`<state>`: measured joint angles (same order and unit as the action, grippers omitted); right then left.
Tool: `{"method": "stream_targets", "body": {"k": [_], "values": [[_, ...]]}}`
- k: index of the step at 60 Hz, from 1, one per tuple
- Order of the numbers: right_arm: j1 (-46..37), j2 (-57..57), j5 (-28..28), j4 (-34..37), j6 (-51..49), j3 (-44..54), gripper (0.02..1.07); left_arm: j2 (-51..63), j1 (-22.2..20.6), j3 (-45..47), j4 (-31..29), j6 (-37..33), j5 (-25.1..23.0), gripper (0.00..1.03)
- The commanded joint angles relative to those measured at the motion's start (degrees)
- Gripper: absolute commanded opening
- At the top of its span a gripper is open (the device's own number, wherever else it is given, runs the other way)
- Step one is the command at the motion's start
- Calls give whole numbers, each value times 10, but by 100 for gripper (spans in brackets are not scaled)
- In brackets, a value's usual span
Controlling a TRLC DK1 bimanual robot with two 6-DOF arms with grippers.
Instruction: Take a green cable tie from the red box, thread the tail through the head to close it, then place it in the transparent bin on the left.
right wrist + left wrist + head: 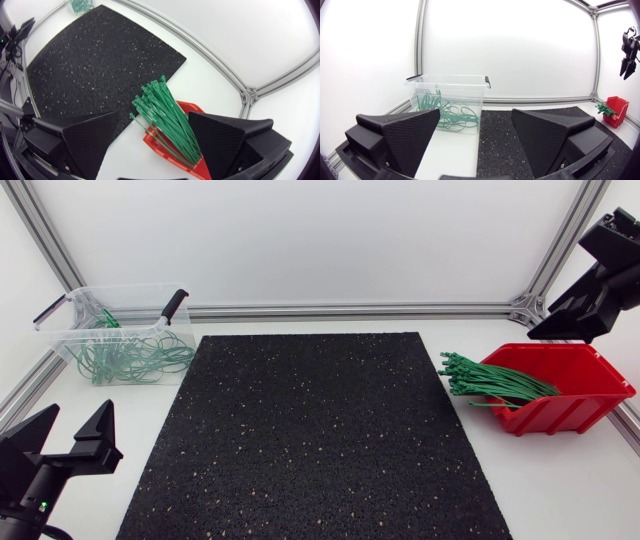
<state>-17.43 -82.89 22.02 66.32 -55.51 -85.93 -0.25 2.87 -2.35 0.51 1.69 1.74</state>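
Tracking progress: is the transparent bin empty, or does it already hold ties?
Not empty. The transparent bin holds a tangle of looped green ties, visible through its clear walls in the head and left wrist views.

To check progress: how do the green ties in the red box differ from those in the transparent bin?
The box ties lie straight in one bundle in the red box; the bin ties in the transparent bin are curled into loops, tangled together. The box ties stick out past the box's open front toward the mat; the bin ties stay inside the walls. Both are green.
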Motion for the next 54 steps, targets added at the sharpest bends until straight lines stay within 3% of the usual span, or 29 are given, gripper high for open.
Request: {"method": "stream_targets", "body": {"k": [1,11,19,30,35,54], "values": [[1,-19,-18,19,-87,6,101,-5,-3,23,-11,2,-2,100],[22,-25,-76,-4,-209,86,102,-5,-7,23,-11,2,-2,100],[44,-1,-124,-81,-284,193,98,-5,-5,23,-11,2,-2,100],[63,-9,-141,-136,-303,258,92,-5,-6,23,-11,2,-2,100],[64,-7,-145,-168,-315,286,83,-5,-6,23,-12,2,-2,100],[85,22,-164,-316,-332,400,78,-5,-5,23,-12,2,-2,100]]}}
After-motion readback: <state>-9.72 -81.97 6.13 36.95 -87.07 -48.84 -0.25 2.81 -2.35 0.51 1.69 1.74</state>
